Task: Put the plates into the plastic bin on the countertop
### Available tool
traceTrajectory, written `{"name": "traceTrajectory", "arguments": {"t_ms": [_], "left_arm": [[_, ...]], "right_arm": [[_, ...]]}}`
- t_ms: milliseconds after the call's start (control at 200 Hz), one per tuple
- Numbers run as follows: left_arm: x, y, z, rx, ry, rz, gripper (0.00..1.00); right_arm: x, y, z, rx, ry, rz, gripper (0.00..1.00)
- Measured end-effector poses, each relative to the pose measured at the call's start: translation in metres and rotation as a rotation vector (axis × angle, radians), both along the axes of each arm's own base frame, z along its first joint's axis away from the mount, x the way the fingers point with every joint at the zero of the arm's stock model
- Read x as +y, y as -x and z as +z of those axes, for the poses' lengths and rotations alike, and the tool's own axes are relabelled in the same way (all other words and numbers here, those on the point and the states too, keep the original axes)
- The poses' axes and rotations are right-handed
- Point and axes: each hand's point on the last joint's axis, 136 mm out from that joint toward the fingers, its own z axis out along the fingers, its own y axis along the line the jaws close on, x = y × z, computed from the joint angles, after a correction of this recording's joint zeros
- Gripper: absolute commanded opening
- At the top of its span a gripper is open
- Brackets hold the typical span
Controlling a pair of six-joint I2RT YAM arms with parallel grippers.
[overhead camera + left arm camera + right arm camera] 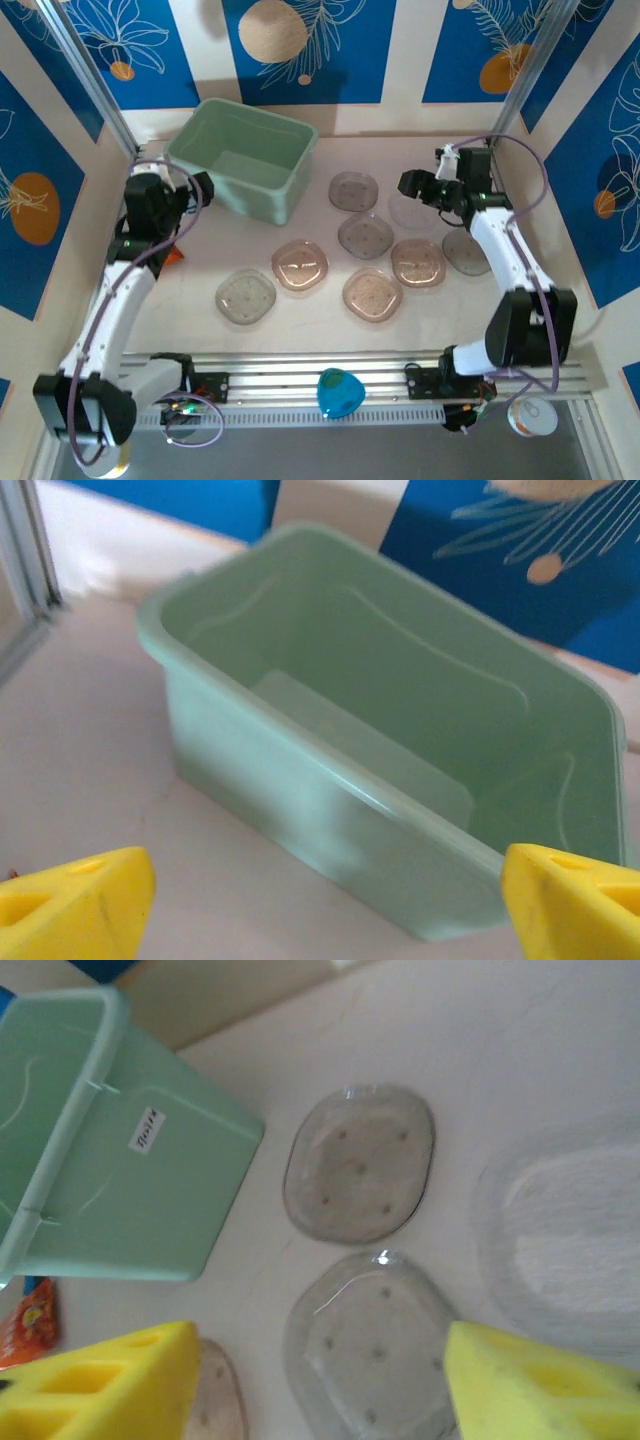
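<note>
Plates point(365, 237) lie scattered on the countertop point(310, 320) right of the plastic bin point(255, 200). I read left gripper point(320, 910) and right gripper point(320, 1380) both spread, empty. Orange packet point(172, 255) sits beside left arm.

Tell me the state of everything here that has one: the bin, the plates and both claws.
Bin: upright, empty.
Plates: lying flat on the table, none in the bin.
Left claw: open, empty, facing the bin.
Right claw: open, empty, above the plates.
</note>
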Motion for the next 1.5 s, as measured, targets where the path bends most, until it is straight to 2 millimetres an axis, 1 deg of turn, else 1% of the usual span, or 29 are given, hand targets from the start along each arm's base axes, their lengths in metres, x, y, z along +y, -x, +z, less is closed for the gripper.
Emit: {"name": "traceTrajectory", "arguments": {"t_ms": [100,185,255,335,440,585,775,965,1195,1500], "left_arm": [[-0.009,-0.011,-0.021,0.136,0.051,-0.02,0.85],[-0.014,-0.015,-0.04,0.236,0.078,-0.031,0.85],[-0.017,-0.016,-0.05,0.293,0.09,-0.034,0.85],[-0.018,-0.017,-0.055,0.336,0.101,-0.034,0.86],[-0.019,-0.02,-0.053,0.353,0.106,-0.035,0.86],[-0.02,-0.025,-0.051,0.361,0.11,-0.034,0.88],[-0.022,-0.034,-0.043,0.357,0.114,-0.041,0.9],[-0.022,-0.042,-0.043,0.376,0.107,-0.04,0.92],[-0.022,-0.045,-0.042,0.401,0.105,-0.036,0.93],[-0.02,-0.056,-0.038,0.43,0.098,-0.025,0.96]], "right_arm": [[0.013,-0.016,-0.021,0.116,-0.012,0.026,0.57],[0.025,-0.025,-0.041,0.202,-0.012,0.045,0.54],[0.033,-0.03,-0.056,0.262,-0.012,0.055,0.52],[0.04,-0.036,-0.072,0.325,-0.008,0.057,0.5],[0.043,-0.042,-0.09,0.384,0.006,0.044,0.48],[0.042,-0.046,-0.109,0.444,0.023,0.019,0.46],[0.04,-0.059,-0.12,0.46,0.049,-0.007,0.44],[0.038,-0.074,-0.135,0.463,0.086,-0.026,0.41],[0.038,-0.085,-0.158,0.484,0.132,-0.041,0.41],[0.042,-0.098,-0.174,0.487,0.161,-0.046,0.4]]}}
